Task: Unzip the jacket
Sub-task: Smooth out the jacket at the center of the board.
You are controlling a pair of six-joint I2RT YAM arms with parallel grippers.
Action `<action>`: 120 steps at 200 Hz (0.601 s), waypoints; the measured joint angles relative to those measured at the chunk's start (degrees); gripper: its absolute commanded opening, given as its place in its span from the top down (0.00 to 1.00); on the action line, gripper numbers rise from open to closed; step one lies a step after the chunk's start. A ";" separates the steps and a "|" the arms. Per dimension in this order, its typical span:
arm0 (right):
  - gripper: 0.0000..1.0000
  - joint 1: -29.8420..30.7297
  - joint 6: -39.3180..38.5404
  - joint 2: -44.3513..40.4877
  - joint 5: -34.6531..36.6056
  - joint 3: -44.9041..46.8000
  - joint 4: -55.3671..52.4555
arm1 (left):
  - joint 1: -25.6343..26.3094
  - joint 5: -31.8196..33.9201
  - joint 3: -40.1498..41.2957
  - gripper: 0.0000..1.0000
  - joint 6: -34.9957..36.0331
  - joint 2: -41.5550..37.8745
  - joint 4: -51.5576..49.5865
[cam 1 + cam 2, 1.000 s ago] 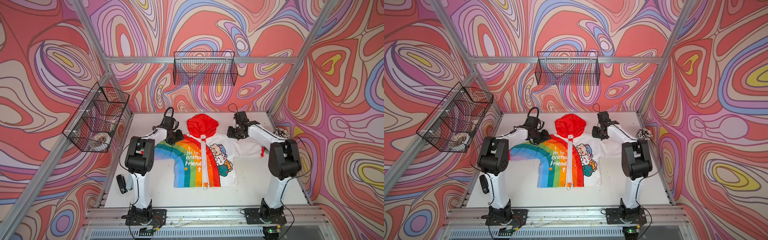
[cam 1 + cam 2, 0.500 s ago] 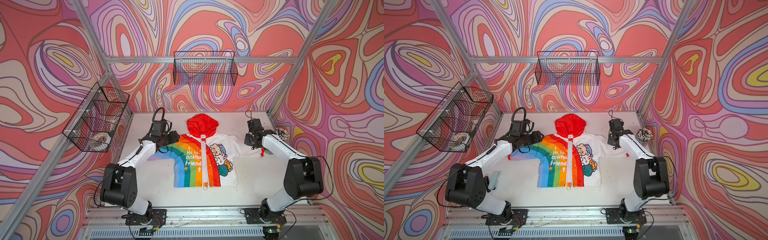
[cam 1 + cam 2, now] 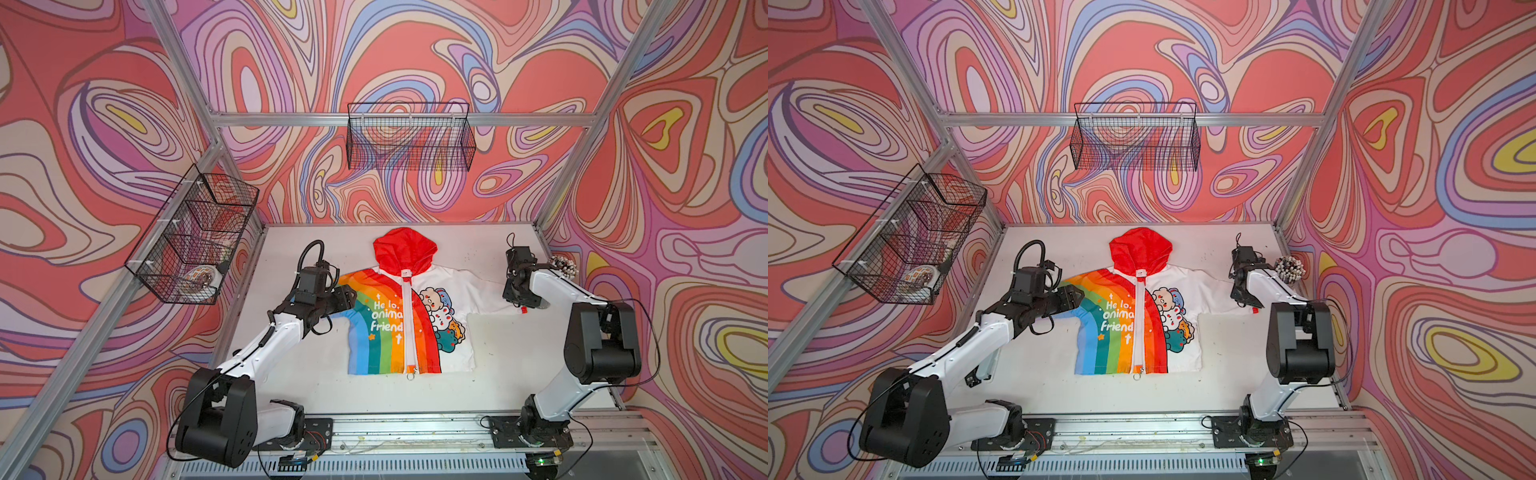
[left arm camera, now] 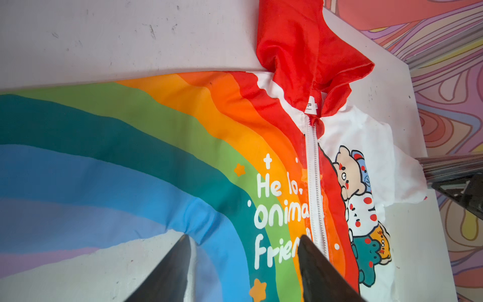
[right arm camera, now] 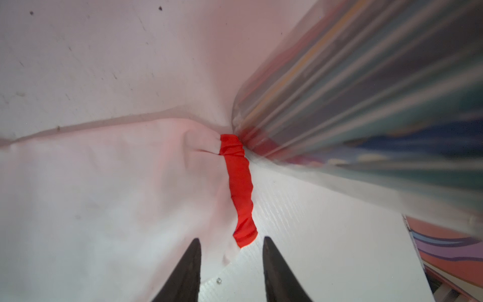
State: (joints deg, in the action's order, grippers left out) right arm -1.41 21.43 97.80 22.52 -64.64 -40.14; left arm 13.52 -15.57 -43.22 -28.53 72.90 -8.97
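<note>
The jacket (image 3: 390,324) (image 3: 1121,328) lies flat on the white table, red hood toward the back wall. Its white zipper (image 3: 407,320) (image 4: 315,183) is open along the whole front. The ring pull (image 3: 410,376) (image 3: 1137,376) hangs at the bottom hem. My left gripper (image 3: 351,301) (image 3: 1077,297) (image 4: 243,236) is open over the rainbow half, by the armpit, with nothing in it. My right gripper (image 3: 513,297) (image 3: 1239,297) (image 5: 232,238) is open just above the end of the white sleeve (image 5: 104,196), beside its red cuff (image 5: 239,188).
A wire basket (image 3: 409,137) hangs on the back wall and another (image 3: 195,241) on the left wall. A bundle of pens (image 3: 563,266) stands at the table's back right corner. It rises close beside the red cuff.
Both arms have swung outward. The right gripper has travelled from the jacket's shoulder along the white sleeve to the cuff. The left gripper has shifted from beside the collar to the rainbow armpit.
</note>
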 measured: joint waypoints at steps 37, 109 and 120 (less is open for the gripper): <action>0.59 -0.07 -0.17 2.99 0.31 -0.57 -0.26 | 1.18 -0.26 0.70 0.35 0.04 -1.42 0.22; 0.87 -0.81 -0.72 10.64 0.90 -4.04 -0.04 | 3.48 -0.07 0.70 0.35 0.33 -3.78 -0.68; 0.95 -0.90 -1.01 10.64 1.14 -4.02 -0.22 | 3.69 0.09 0.70 0.35 0.50 -4.11 -1.07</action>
State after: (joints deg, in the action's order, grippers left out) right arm -2.31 20.43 108.44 23.66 -68.66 -40.36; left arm 17.21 -15.49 -42.52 -28.03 68.79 -10.04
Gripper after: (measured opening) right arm 0.118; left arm 0.651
